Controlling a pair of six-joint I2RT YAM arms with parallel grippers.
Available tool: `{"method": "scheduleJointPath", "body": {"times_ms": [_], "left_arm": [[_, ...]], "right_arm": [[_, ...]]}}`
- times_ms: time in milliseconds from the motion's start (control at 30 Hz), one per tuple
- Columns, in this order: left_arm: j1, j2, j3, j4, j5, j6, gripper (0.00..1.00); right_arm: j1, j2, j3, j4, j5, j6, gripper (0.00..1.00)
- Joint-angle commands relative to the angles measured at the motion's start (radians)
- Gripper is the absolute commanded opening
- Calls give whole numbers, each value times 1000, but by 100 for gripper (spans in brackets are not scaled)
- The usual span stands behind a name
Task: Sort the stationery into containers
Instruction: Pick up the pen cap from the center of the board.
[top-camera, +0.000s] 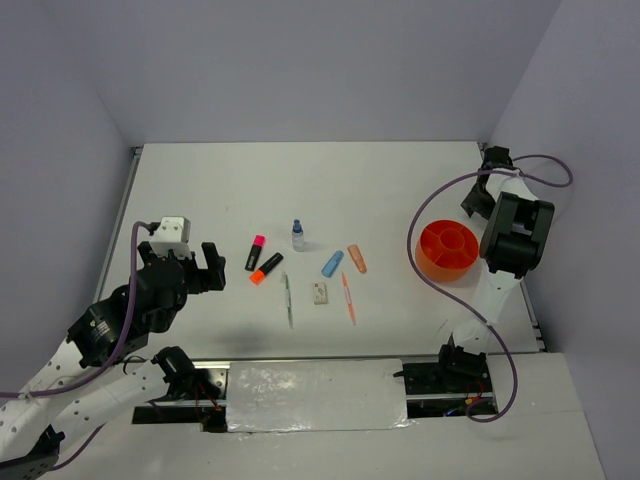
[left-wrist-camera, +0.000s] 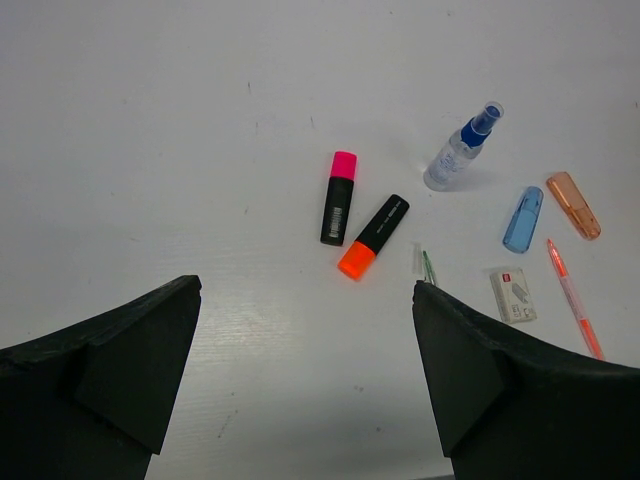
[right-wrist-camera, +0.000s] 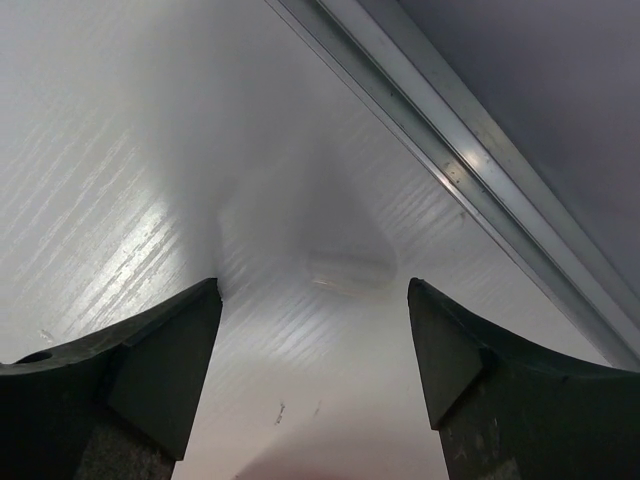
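Two pincers are seen spread wide, nothing held in either. Orange bowl (top-camera: 438, 266) is sat at the table's right side, hard by the right arm; right gripper (right-wrist-camera: 313, 286) is out beyond it twd the far-right corner, over bare surface. Left gripper (left-wrist-camera: 305, 290) is held high at the left, w/ all the stationery laid ahead of it and off to its right, well apart from the bowl. Nearest are the pink-capped highlighter (left-wrist-camera: 339, 197) and orange-capped highlighter (left-wrist-camera: 374, 236), side by side. Further right: blue-capped bottle (left-wrist-camera: 460, 150), then the white block, blue marker (left-wrist-camera: 523, 218) next to peach marker (left-wrist-camera: 573, 204), and orange pen.

Silver pen (top-camera: 288, 298) is shown whole from the top cam only; in the left wrist view just its tip is left peeking past the right finger. A pale blur under the right gripper can't be made out. Bowl's far rim is not covered by the arm.

White table (top-camera: 350, 190), lightly scuffed, is edged by a metal rail (right-wrist-camera: 450, 170) and boxed in by pale grey-lilac walls.
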Motion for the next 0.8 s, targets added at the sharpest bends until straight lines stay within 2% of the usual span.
{"method": "scheduleJointPath", "body": {"times_ms": [0, 233, 333, 767], "left_arm": [[3, -8, 1, 40, 6, 29, 99], [3, -11, 1, 40, 1, 31, 99], [3, -15, 1, 42, 1, 31, 99], [1, -32, -1, 45, 1, 31, 99]], "right_arm": [[-32, 47, 43, -10, -48, -12, 81], [-32, 39, 18, -7, -60, -6, 76], [-29, 33, 6, -9, -60, 4, 69], [-47, -10, -67, -13, -52, 16, 62]]}}
